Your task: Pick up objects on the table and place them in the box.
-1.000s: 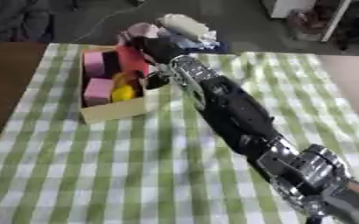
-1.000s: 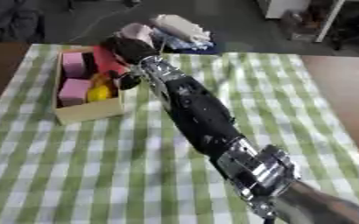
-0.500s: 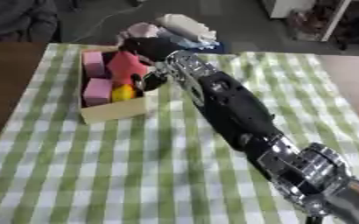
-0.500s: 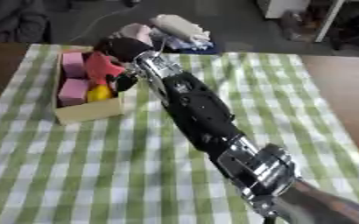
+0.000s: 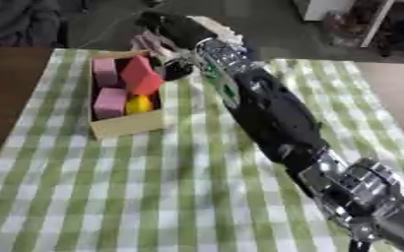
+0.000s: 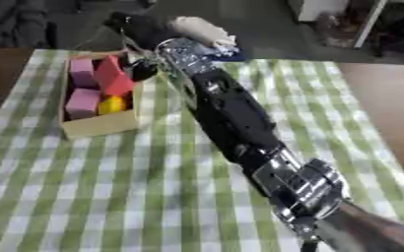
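Over the far left of the green-checked tablecloth [image 5: 180, 187], the right arm was seen stretched long from the lower right corner, its right hand [image 5: 167, 37] reaching just past the far right corner of the cardboard box [image 5: 128, 125]. Whether the fingers were open or curled could not be told; the hand was a dark blur against the dark background, and nothing could be made out in it. No left hand was in view.

Inside the box, a red block [image 5: 140, 76] was seen leaning up near the right wall, close under the hand. A pink block [image 5: 105, 71] was lying at the far end, a second pink block [image 5: 110, 102] nearer the front, and a small yellow piece [image 5: 138, 104] was tucked just beside it. Beyond the hand, a pale bundle [image 6: 201, 29] was sitting at the table's far edge, its nature not clear.

No loose block was to be seen on the cloth, so the task was judged to be well along, perhaps at a release into the box. Next, it was judged, the arm would need to be lifted clear of the box's wall without clipping the leaning red block, and the table checked for anything left.
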Tool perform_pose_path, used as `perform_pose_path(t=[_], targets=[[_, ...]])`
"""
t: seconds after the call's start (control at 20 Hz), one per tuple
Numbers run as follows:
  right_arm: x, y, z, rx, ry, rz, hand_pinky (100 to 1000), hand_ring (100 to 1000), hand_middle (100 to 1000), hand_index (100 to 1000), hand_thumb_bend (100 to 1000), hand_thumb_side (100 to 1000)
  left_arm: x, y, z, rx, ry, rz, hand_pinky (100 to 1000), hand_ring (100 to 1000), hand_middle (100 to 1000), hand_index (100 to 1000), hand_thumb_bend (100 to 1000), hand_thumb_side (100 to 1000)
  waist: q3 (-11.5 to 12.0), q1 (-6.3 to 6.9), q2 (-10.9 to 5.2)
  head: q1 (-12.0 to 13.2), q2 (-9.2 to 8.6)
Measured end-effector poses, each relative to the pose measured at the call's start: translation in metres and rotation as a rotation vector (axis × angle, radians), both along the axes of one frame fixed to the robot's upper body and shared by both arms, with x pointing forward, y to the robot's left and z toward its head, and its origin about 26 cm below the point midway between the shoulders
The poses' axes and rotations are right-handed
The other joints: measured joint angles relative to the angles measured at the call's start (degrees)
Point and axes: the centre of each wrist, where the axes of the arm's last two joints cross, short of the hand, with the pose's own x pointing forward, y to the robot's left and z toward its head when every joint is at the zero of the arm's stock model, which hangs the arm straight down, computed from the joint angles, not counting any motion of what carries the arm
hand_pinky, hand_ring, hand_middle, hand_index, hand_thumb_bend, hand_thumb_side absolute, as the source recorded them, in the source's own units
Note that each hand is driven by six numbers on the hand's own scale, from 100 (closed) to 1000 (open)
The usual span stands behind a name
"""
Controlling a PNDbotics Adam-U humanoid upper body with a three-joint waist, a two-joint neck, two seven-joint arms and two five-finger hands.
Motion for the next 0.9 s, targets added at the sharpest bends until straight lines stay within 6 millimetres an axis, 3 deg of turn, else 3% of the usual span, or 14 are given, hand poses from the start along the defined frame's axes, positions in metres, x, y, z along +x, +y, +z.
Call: perform_pose_path(t=[0.3, 0.55, 0.65, 0.7, 0.75, 0.9], targets=[[-0.01, -0.008, 0.022, 0.112, -0.057, 0.066, 845, 855, 905, 1000, 100, 205, -0.002, 0.004, -0.003, -0.002, 0.013, 0.024, 652, 621, 691, 747, 378, 697, -2.3, 0.0, -0.02, 1.3, 0.01], [-0.029, -0.025, 0.037, 0.224, -0.068, 0.122, 804, 806, 852, 992, 100, 242, -0.003, 0.009, -0.007, 0.001, 0.028, 0.062, 652, 621, 692, 747, 370, 701, -5.0, 0.0, -0.02, 3.3, 0.27], [-0.039, -0.032, 0.038, 0.281, -0.071, 0.137, 791, 789, 831, 979, 100, 268, -0.004, 0.011, -0.009, 0.002, 0.035, 0.078, 652, 622, 693, 747, 364, 704, -6.1, 0.0, -0.02, 4.2, 0.35], [-0.045, -0.036, 0.037, 0.312, -0.071, 0.145, 784, 779, 819, 961, 100, 341, -0.004, 0.012, -0.01, 0.002, 0.04, 0.086, 652, 622, 693, 747, 361, 706, -6.7, 0.0, -0.02, 4.7, 0.57], [-0.051, -0.04, 0.035, 0.345, -0.069, 0.153, 780, 775, 811, 956, 100, 314, -0.005, 0.013, -0.012, 0.003, 0.047, 0.095, 651, 622, 694, 747, 359, 707, -7.4, 0.0, -0.02, 5.3, 0.82], [-0.071, -0.053, 0.025, 0.455, -0.061, 0.176, 763, 756, 785, 924, 100, 382, -0.006, 0.016, -0.016, 0.003, 0.065, 0.121, 651, 622, 695, 748, 353, 711, -9.4, 0.01, -0.37, 7.0, 1.68]])
